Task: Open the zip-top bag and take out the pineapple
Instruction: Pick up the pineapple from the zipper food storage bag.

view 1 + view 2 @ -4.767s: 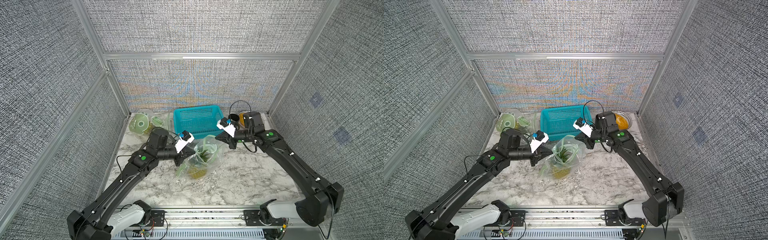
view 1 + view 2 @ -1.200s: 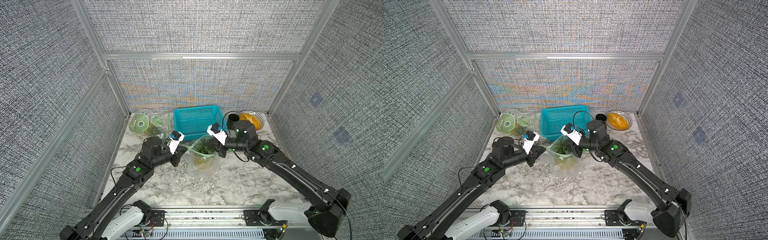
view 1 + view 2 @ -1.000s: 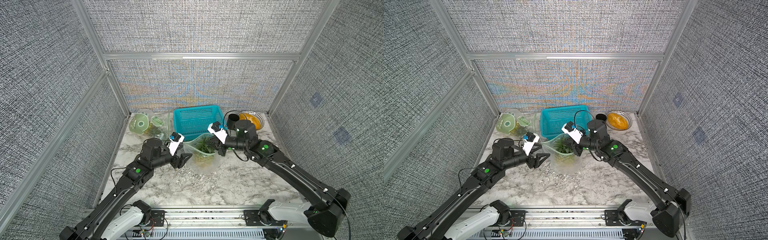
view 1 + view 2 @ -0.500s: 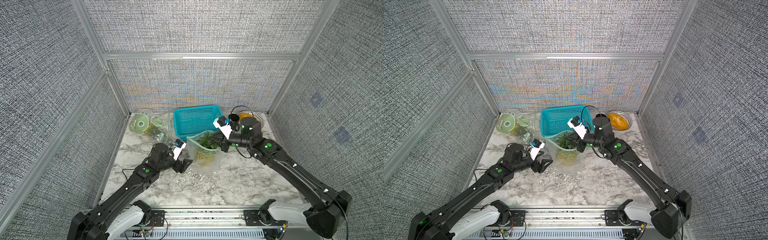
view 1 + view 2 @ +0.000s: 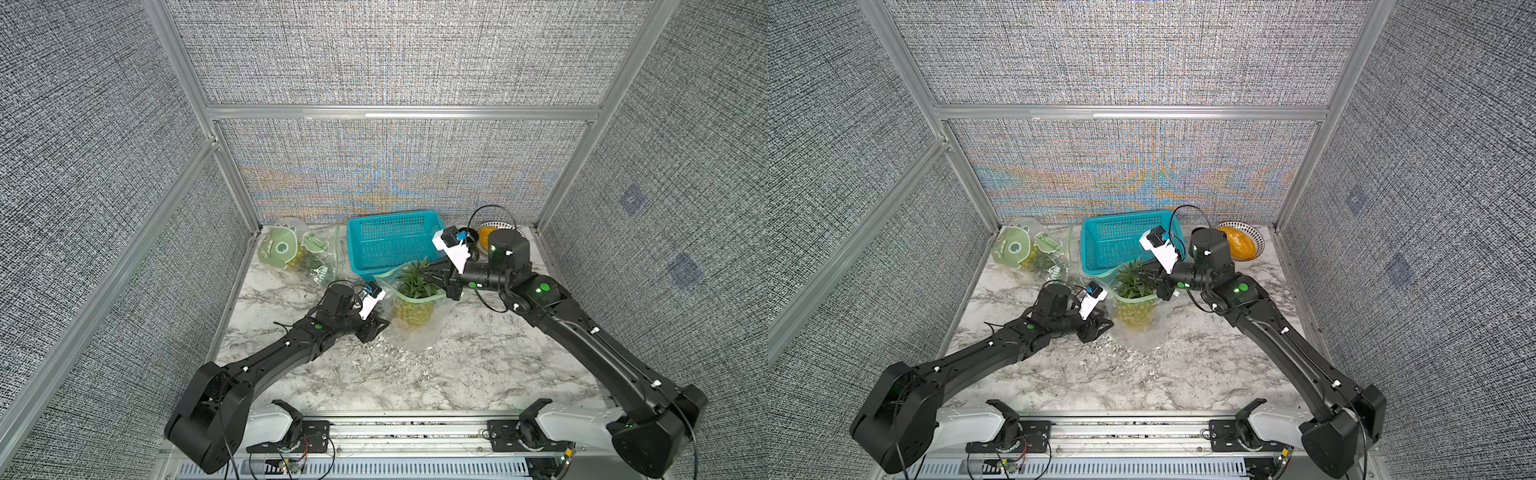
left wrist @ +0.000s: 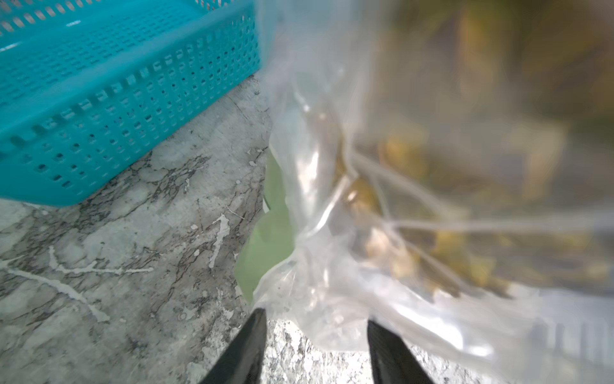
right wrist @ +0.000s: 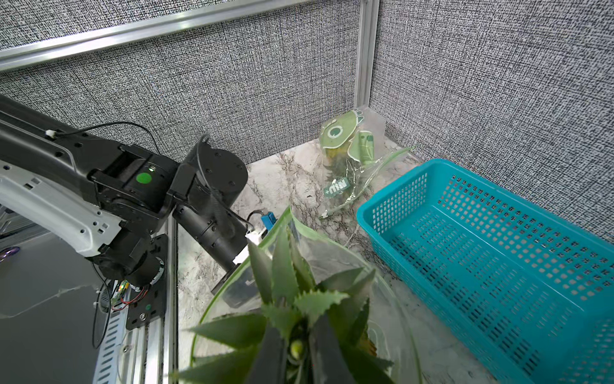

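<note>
The clear zip-top bag (image 5: 417,338) (image 5: 1142,332) stands open on the marble table, its green-edged mouth wide. Inside stands the pineapple (image 5: 413,313) (image 5: 1133,311), upright, its crown poking out of the mouth. My right gripper (image 5: 436,276) (image 5: 1148,276) (image 7: 300,332) is shut on the crown leaves from the right. My left gripper (image 5: 384,324) (image 5: 1106,324) (image 6: 315,322) is held a little above the table at the bag's left side. Its jaws stand apart, with a fold of the bag's film (image 6: 332,299) between the tips.
A teal basket (image 5: 395,241) (image 5: 1121,237) (image 6: 99,99) (image 7: 498,249) stands just behind the bag. A second bag with a green frog print (image 5: 291,253) (image 5: 1025,253) (image 7: 349,149) lies in the back left corner. A bowl of orange fruit (image 5: 1239,241) is at the back right.
My left gripper has dropped lower and come forward against the bag's lower left side, its jaws narrowing. The right gripper has drawn the crown slightly up.
</note>
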Robot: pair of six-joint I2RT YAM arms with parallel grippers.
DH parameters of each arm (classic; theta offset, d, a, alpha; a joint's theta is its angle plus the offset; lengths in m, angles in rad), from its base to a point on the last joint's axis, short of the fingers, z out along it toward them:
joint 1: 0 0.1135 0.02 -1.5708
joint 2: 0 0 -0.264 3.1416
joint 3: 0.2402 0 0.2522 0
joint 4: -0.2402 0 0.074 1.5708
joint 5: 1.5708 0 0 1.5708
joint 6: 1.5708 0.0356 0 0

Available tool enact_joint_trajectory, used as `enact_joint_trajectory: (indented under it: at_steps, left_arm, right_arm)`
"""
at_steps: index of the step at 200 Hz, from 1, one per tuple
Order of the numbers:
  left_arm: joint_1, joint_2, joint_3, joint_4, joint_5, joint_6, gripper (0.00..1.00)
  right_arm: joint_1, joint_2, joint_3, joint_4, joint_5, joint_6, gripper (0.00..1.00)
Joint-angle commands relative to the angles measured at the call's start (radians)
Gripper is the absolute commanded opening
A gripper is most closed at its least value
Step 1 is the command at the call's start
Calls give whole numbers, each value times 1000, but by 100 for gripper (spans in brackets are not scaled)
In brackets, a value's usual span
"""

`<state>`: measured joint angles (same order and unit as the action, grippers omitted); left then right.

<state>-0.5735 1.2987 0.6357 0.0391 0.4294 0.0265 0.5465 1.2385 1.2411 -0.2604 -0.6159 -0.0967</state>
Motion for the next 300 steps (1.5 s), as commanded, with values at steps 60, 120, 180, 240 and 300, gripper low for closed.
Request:
enact_joint_trajectory:
  at_steps: [60, 120, 180, 240, 300]
  left_arm:
    - [1, 54, 51, 1, -1, 13, 13]
    - [0, 15, 41, -52, -40, 50, 3]
    - [-2, 16, 51, -92, -60, 62, 0]
    - [-24, 28, 69, -145, -89, 90, 0]
    - [-55, -10, 87, -172, -67, 95, 0]
  right_arm:
    - [-18, -38, 26, 127, -65, 55, 0]
    - [-54, -95, 21, 235, -19, 131, 0]
    - [-98, -120, 16, 317, -53, 196, 0]
    - [-134, -90, 150, 348, -100, 235, 0]
    - [-146, -56, 175, 423, -105, 289, 0]
